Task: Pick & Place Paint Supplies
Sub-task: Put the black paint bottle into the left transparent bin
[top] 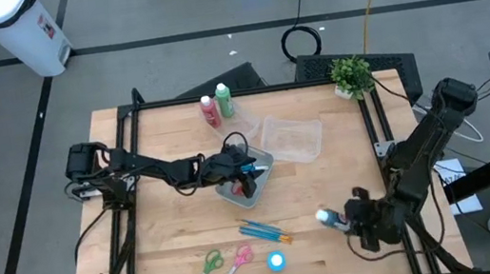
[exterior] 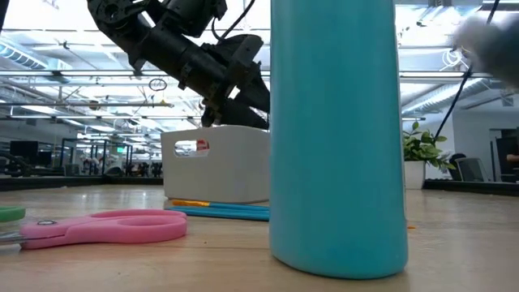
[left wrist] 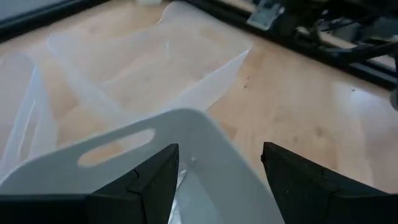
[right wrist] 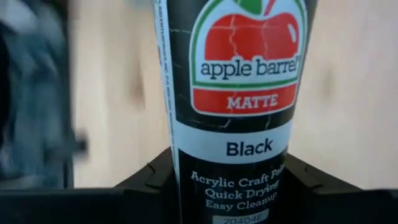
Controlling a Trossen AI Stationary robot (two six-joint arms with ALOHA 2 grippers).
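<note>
My left gripper (top: 245,176) hangs open over the white tub (top: 232,193); in the left wrist view the tub's rim corner (left wrist: 186,121) lies between the open fingers, and I cannot tell if they touch. Something blue shows in the tub under the gripper. My right gripper (top: 351,219) is near the table's right near corner, shut on a black-labelled paint bottle (right wrist: 239,106) with a white cap (top: 322,215). Standing near the far edge are a red bottle (top: 211,112) and a green bottle (top: 224,101). Blue brushes (top: 264,232), green scissors (top: 208,265), pink scissors (top: 239,260) and a light blue bottle (top: 276,261) rest near the near edge. My right gripper pinches the black paint bottle between its two fingers (right wrist: 149,180), on the lower part of its body (right wrist: 239,186) close to the base. The bottle runs on past the fingers, with its cap end pointing away from the gripper toward the table's left. The fingers come in angled steeply down from the right.
A clear plastic tub (top: 291,138) sits just right of the white tub. A small potted plant (top: 350,74) stands at the far right corner. The light blue bottle (exterior: 336,138) fills the middle of the low view. Bare wood (top: 172,234) lies left of the scissors.
</note>
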